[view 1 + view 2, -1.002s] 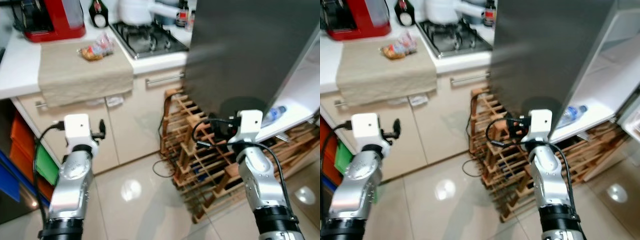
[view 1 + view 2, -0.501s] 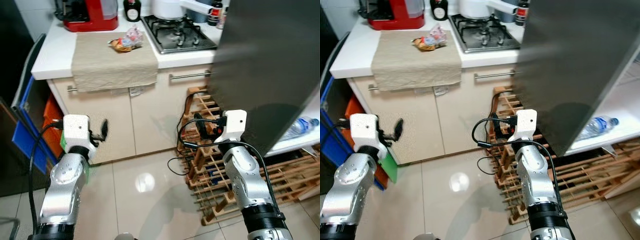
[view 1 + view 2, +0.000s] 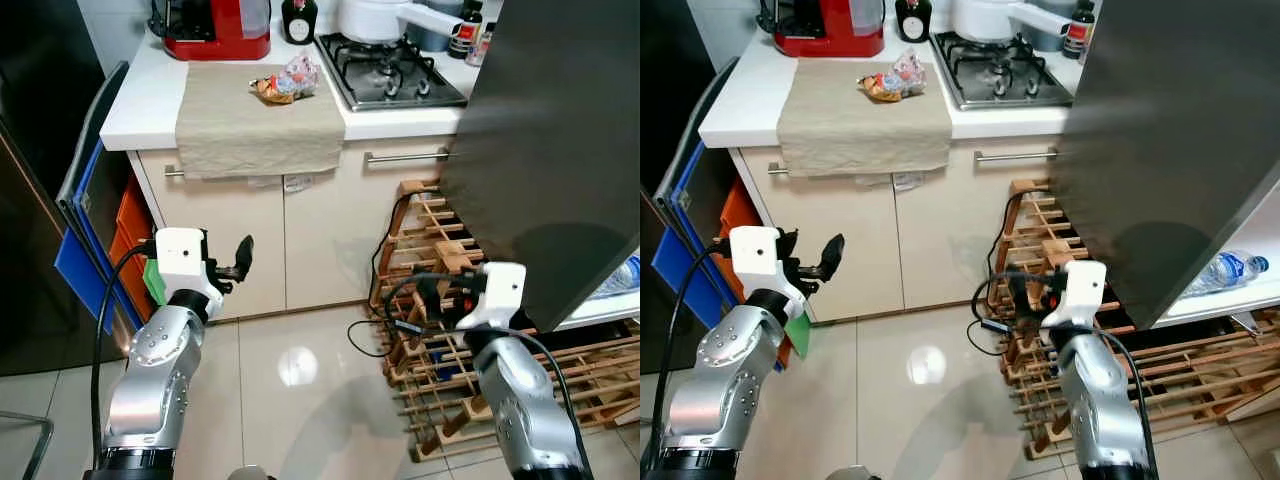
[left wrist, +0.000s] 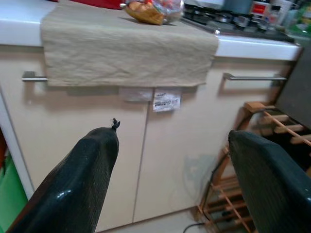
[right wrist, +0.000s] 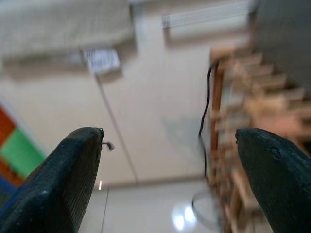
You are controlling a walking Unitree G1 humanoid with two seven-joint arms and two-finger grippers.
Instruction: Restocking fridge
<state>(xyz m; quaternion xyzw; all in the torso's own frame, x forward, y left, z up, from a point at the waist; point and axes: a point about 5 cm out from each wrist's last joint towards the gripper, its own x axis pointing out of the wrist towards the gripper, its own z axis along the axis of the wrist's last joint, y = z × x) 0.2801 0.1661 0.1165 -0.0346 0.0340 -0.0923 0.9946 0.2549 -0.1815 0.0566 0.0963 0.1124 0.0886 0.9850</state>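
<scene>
Kitchen layout, largest first: one fridge door (image 3: 560, 150) stands open on my right, one counter (image 3: 140, 95) with two cabinet doors runs ahead, and one wooden rack (image 3: 440, 290) sits low between them. One cloth (image 3: 258, 125) drapes over the counter edge. One snack bag (image 3: 288, 80) lies on the cloth, well apart from both arms. One water bottle (image 3: 1230, 270) lies on the bottom shelf inside the fridge.

My left gripper (image 4: 170, 160) is before the cabinets, fingers spread wide, empty. My right gripper (image 5: 165, 165) is beside the rack, fingers likewise spread, empty.

Judged step: approach, nothing collected yet. Next move calls for closing on the counter and reaching up to the bag, the likeliest item to stock.
</scene>
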